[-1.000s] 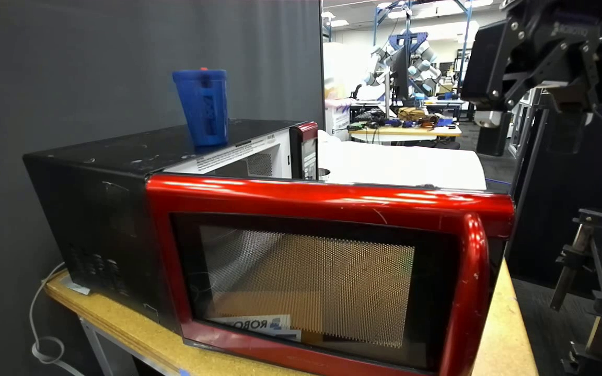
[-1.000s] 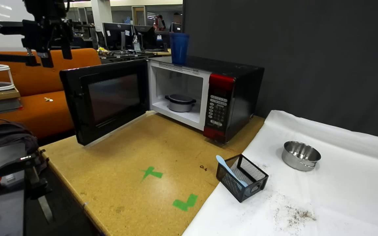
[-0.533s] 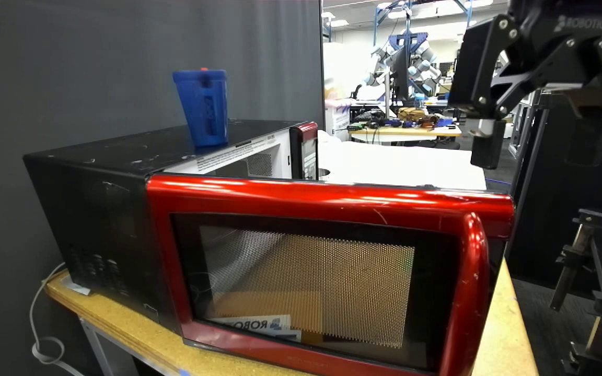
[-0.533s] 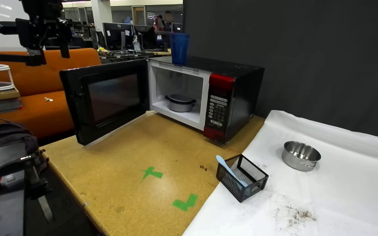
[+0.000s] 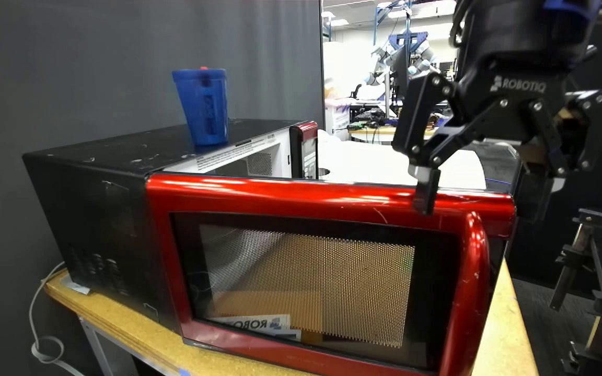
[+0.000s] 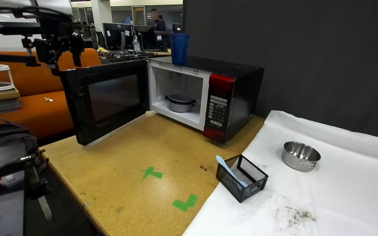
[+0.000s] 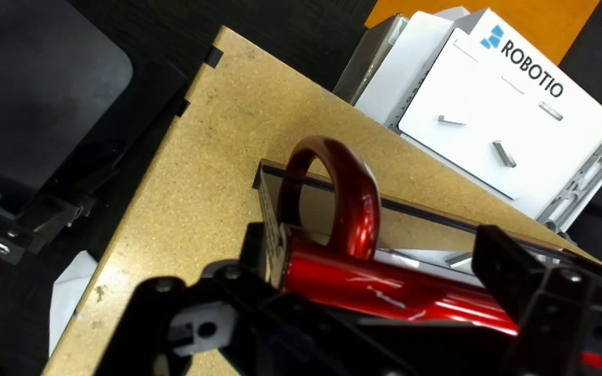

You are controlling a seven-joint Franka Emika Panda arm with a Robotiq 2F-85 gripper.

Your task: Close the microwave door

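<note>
The end effector (image 5: 479, 201) hung with its fingers spread wide, its body reading "ROBOTIQ" in white beside a small logo. The door (image 5: 332, 194), swung open, was close under it, the free upper corner nearest the fingertips; in an exterior view one finger overlapped its top edge, but I could not tell whether they touched. In the wrist view the handle (image 7: 356, 203) arched just ahead of the end effector. Past the handle, farther from the end effector, a white box (image 7: 463, 94) bore a blue logo and black capitals: "ROBOTI" plus a last letter I could not settle as O or Q. Reversed letters showed low in the door's window (image 5: 311, 287).

The microwave (image 6: 241, 95) stood past the hinge side of the door, well apart from the end effector. Print above its opening and on its keypad (image 6: 218, 109) was too small to read, and marks on the blue cup (image 5: 203, 107) on top of it were too blurred. A lidded pot (image 6: 180, 106) sat inside.

In an exterior view, below the end effector and to its right, the surface (image 6: 120, 160) carried green tape (image 6: 185, 204) and some small dark marking I could not make out. Farther right were a basket (image 6: 254, 188) with a spoon (image 6: 230, 170) in it, and a bowl (image 6: 300, 160) on a white sheet (image 6: 346, 196).
</note>
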